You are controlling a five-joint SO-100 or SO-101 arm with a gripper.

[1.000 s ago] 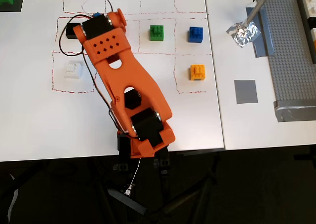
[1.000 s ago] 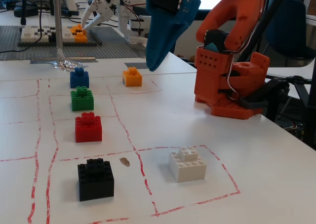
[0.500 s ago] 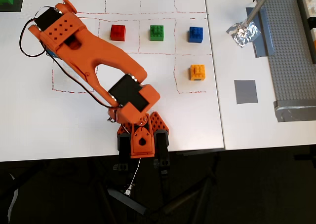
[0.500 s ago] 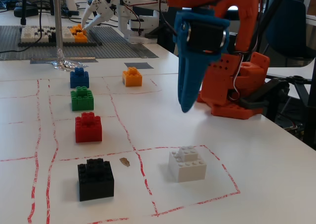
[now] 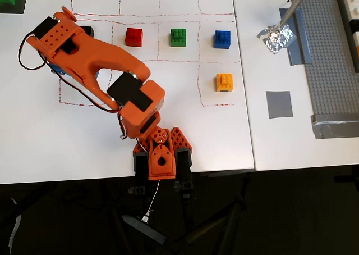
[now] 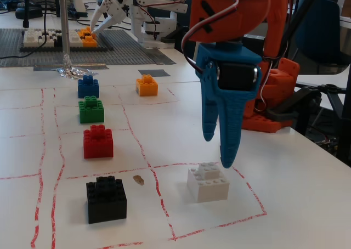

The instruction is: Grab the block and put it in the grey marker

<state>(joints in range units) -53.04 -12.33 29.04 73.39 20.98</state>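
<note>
The white studded block (image 6: 208, 182) sits inside a red-lined square near the front of the white table in the fixed view. In the overhead view it is hidden under the orange arm (image 5: 90, 53). My gripper (image 6: 218, 151) has blue fingers that point down just above the block's far right side. The jaws are slightly apart and hold nothing. The grey marker (image 5: 279, 104) is a flat grey square on the right part of the table. It also shows far back in the fixed view (image 6: 153, 72), beyond the orange brick (image 6: 146, 85).
A black brick (image 6: 106, 198), red brick (image 6: 98, 141), green brick (image 6: 91, 109) and blue brick (image 6: 88, 86) stand in a row left of the block. Crumpled foil (image 5: 276, 39) on a pole and a grey baseplate (image 5: 336, 58) lie at the right. A white robot arm (image 6: 137, 2) stands behind.
</note>
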